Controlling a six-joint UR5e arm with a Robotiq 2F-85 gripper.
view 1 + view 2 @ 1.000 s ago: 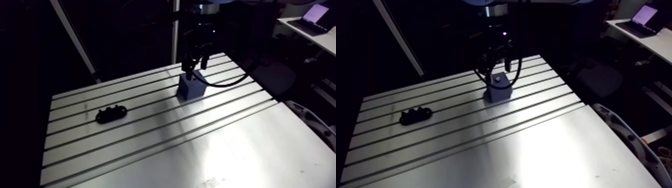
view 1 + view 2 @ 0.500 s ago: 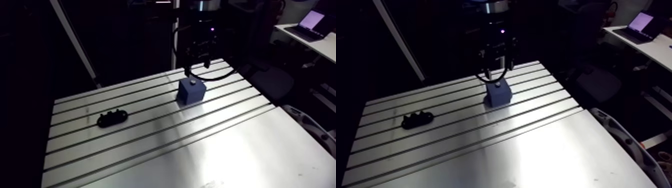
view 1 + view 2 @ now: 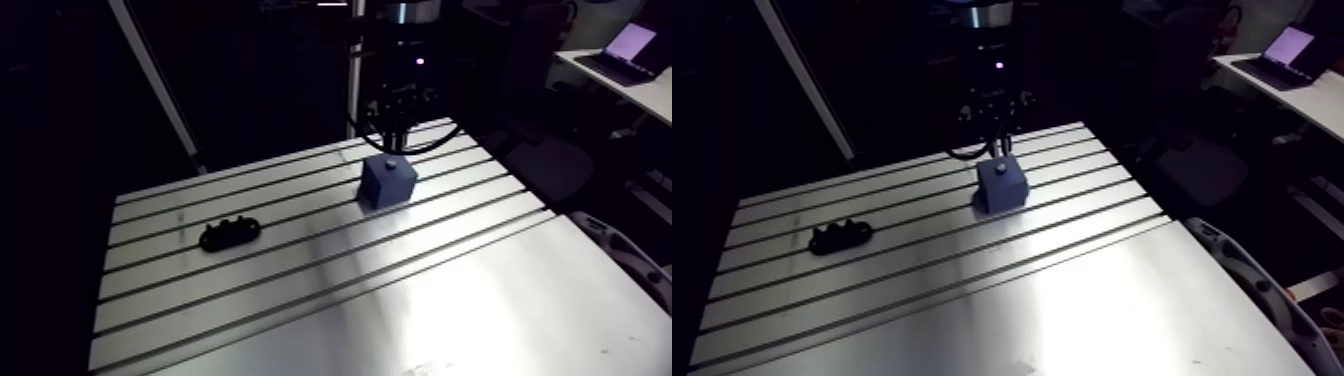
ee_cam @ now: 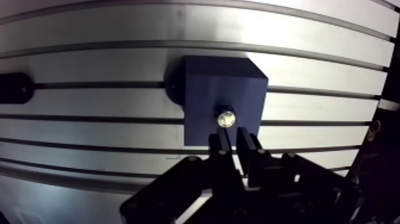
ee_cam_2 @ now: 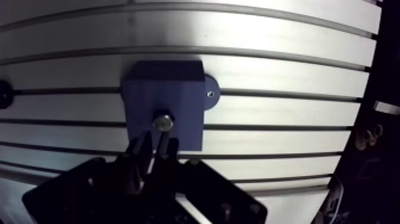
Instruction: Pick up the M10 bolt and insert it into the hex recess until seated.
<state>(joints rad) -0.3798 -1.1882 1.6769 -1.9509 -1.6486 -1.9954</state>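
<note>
Up over the slotted counter (image 4: 89,36), the end effector (image 4: 232,146) hovers empty, fingers slightly apart, the small steel M10 bolt (image 4: 225,118) at its twelve o'clock sunk into the dark blue block (image 4: 202,89): rigid, slick, probably best pinched across its head.

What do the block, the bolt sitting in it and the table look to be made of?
Block: matte dark blue with even, dull faces; probably plastic, possibly printed.
Bolt: its head gives a bright glint; looks like plated metal.
Table: bare silvery sheen with long slots; aluminium with a brushed look.
</note>
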